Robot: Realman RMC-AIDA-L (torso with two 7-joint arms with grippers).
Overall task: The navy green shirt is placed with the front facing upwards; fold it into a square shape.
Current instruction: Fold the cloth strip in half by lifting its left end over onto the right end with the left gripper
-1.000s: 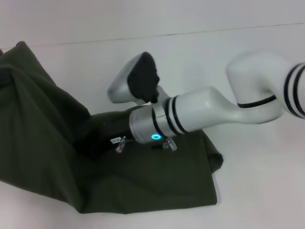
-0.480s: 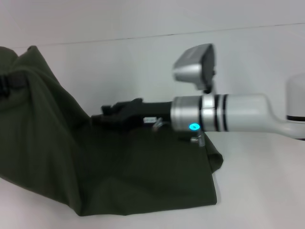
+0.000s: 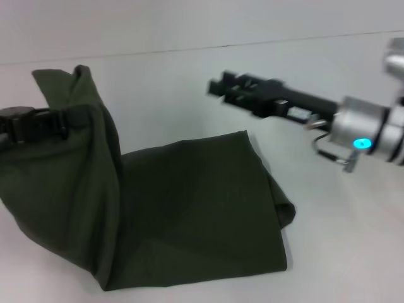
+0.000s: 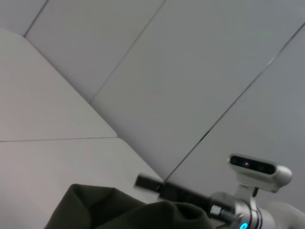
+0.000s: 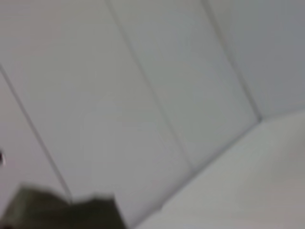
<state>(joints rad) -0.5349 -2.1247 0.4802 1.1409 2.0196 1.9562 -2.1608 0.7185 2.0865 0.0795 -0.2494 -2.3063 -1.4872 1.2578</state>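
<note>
We see the shirt [image 3: 189, 214] lying on the white table [image 3: 341, 252], most of it spread flat toward the near middle, plain dark green side up, with no lettering showing. Its left part rises in a steep draped ridge, because the left gripper [image 3: 28, 124] pinches the cloth there and holds it up off the table; the fabric hangs from that grip down to the flat part. In the left wrist view a lifted hump of the shirt [image 4: 128, 212] fills the low edge, which fits cloth held close under that arm. We judge this raised edge is being carried over the flat part, so the fold can land toward a square.

The right gripper [image 3: 228, 88] hovers above the bare table beyond the shirt's far right corner, apart from the cloth and holding nothing. Its fingers look parted. We judge it stands clear so the fold can pass under no obstruction. The right edge of the shirt is slightly bunched near the table.
</note>
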